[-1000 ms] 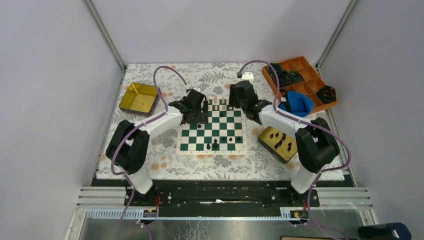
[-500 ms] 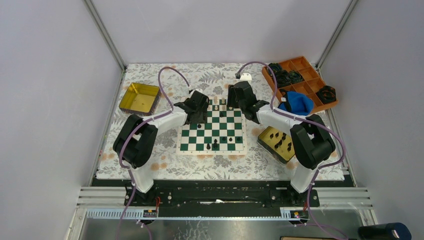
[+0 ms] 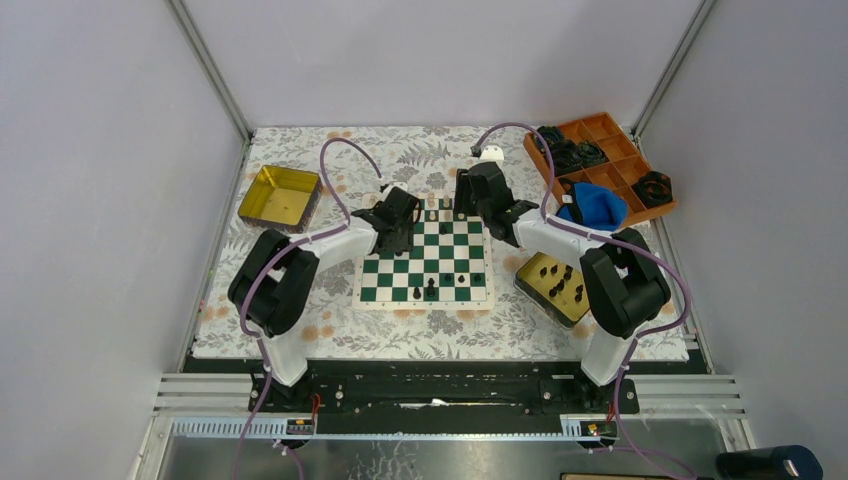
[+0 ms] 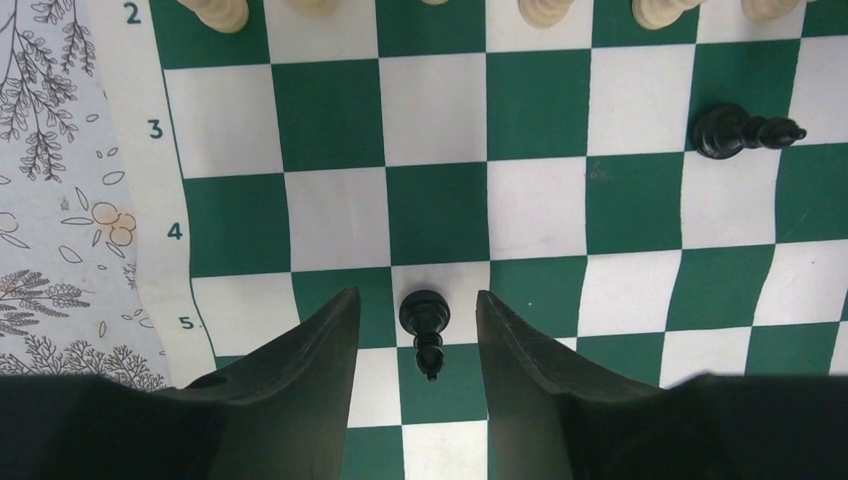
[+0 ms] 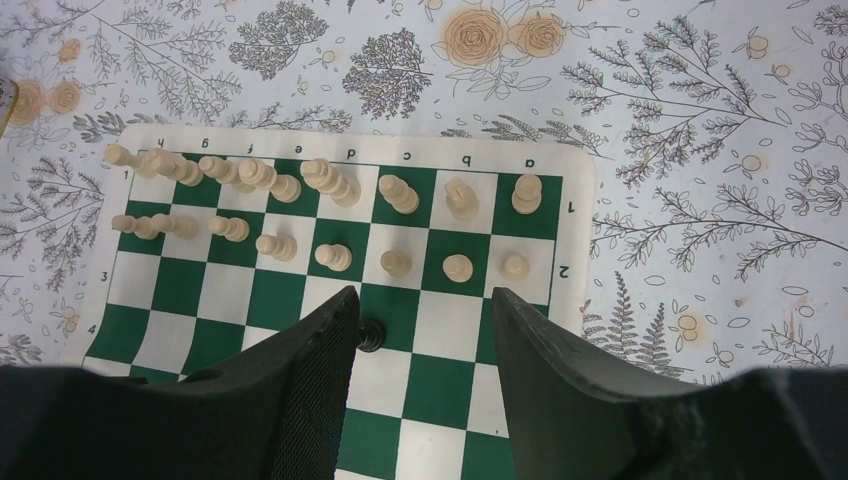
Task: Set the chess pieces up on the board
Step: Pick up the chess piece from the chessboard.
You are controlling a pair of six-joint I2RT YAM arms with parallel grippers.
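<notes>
Board (image 3: pixel 385 290): laid flat on the flowered cloth, between the two arms.
Left gripper (image 4: pixel 416 294): held low over the board's left part near rank 5, with the jaws parted and nothing clasped.
Black piece (image 4: pixel 424 318): stood on the board between the left fingers (image 4: pixel 320 360), with a gap seen on each side (no pad is touching it).
Right gripper (image 5: pixel 423 292): held over the board's far right part, with the jaws part open and nothing gripped.
Black piece by the right finger (image 5: pixel 372 335): seen on the board just beside one finger's inner edge; whether it is touched cannot be told.
Cream pieces (image 5: pixel 330 256): lined up in two rows on ranks 1 and 2, along the board's far edge.
Scattered black pieces (image 3: pixel 430 288): stood on the board's near half, well apart from both grippers.
Gold tin (image 3: pixel 530 262): placed just right of the board, with black pieces lying in it.
Second gold tin (image 3: pixel 278 195): set left of the board's far corner, apart from it.
</notes>
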